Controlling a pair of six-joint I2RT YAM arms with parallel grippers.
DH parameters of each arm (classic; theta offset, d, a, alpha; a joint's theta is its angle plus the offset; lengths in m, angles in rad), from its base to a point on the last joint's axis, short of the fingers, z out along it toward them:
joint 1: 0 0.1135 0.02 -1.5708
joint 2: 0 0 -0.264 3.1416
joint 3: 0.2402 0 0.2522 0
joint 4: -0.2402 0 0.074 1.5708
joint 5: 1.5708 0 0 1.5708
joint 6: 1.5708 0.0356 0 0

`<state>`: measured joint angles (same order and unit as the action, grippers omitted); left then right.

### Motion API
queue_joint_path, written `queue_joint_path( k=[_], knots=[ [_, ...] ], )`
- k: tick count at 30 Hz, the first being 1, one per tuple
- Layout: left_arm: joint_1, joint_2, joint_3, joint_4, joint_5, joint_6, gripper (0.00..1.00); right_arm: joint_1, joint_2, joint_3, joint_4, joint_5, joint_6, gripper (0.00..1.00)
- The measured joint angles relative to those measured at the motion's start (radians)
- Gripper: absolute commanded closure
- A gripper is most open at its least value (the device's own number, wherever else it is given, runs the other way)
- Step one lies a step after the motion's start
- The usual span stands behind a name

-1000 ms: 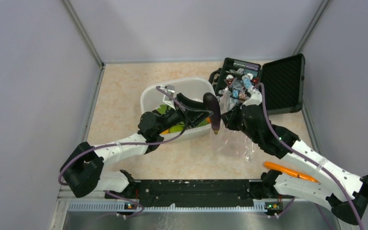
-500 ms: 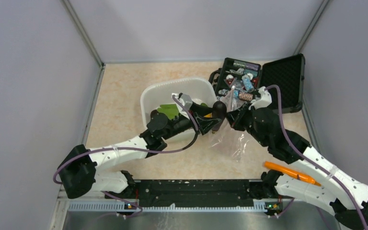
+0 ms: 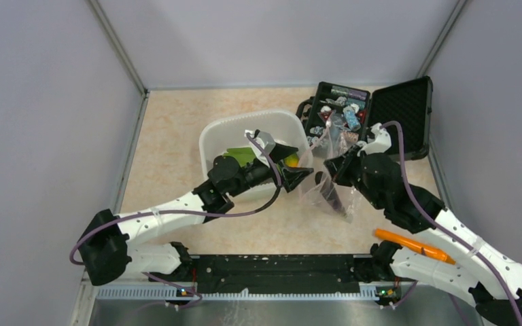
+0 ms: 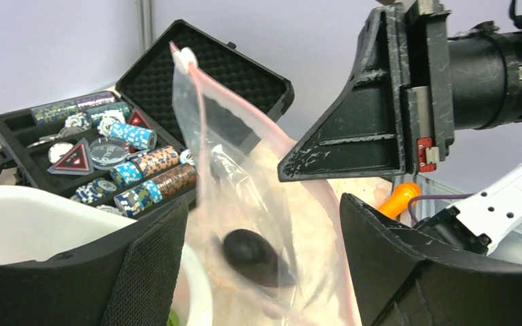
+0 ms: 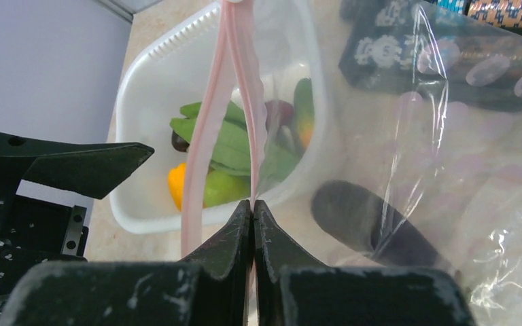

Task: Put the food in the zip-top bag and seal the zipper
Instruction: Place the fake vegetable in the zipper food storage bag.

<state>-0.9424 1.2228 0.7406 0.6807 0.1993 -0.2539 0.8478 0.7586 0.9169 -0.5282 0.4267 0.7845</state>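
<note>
The clear zip-top bag (image 3: pixel 326 183) hangs by its mouth from my right gripper (image 3: pixel 331 165), which is shut on one side of the pink zipper strip (image 5: pixel 253 136). The mouth gapes open. The dark purple eggplant (image 3: pixel 331 193) lies inside the bag; it also shows in the left wrist view (image 4: pixel 250 255) and the right wrist view (image 5: pixel 374 227). My left gripper (image 3: pixel 293 168) is open and empty, just left of the bag's mouth, its jaws wide apart. More food, a green leafy piece (image 5: pixel 224 139) and an orange piece (image 5: pixel 175 185), lies in the white tub (image 3: pixel 231 132).
An open black case (image 3: pixel 394 115) with chips stands behind the bag at the back right. An orange-handled tool (image 3: pixel 411 244) lies by the right arm's base. The tub sits directly behind my left gripper. Grey walls close in the table.
My left gripper carried the eggplant over the bag's mouth, opened and let it go. The eggplant dropped into the bag. The right gripper kept holding the bag.
</note>
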Motion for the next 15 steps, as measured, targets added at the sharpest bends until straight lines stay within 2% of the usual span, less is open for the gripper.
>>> queue_joint_path(
  k=[11, 15],
  knots=[
    [0.000, -0.066, 0.055, -0.191, -0.127, 0.018, 0.04, 0.000, -0.039, 0.049, 0.014, 0.001, -0.079, 1.00],
    [0.000, -0.085, 0.063, -0.261, -0.214, 0.019, 0.01, 0.000, -0.005, 0.095, -0.044, 0.025, -0.114, 1.00]
  ],
)
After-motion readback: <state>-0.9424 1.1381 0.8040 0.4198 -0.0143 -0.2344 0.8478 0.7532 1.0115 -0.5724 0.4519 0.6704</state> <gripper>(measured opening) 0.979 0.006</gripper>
